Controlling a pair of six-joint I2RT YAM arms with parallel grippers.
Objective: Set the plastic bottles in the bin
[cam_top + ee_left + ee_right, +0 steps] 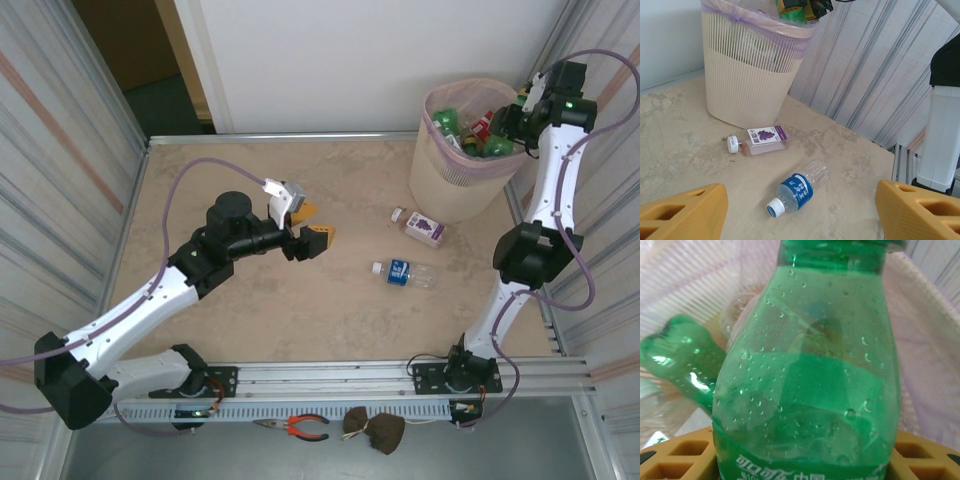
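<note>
Right gripper [503, 130] is seen clenched on a green bottle [805, 390], held over the bin [450, 185], in which other bottles are piled. Left gripper [312, 228] is held spread wide above mid-table, nothing grasped. On the table near the bin's base, a purple-labelled bottle [423, 227] and a blue-labelled bottle [405, 273] are laid on their sides.

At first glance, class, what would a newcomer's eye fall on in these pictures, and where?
First, the green bottle clamped in the right gripper, hanging over the beige bin at the far right of the table. Next, a purple-labelled bottle and a blue-labelled bottle lying on their sides near the bin, with the open left gripper facing them.
</note>
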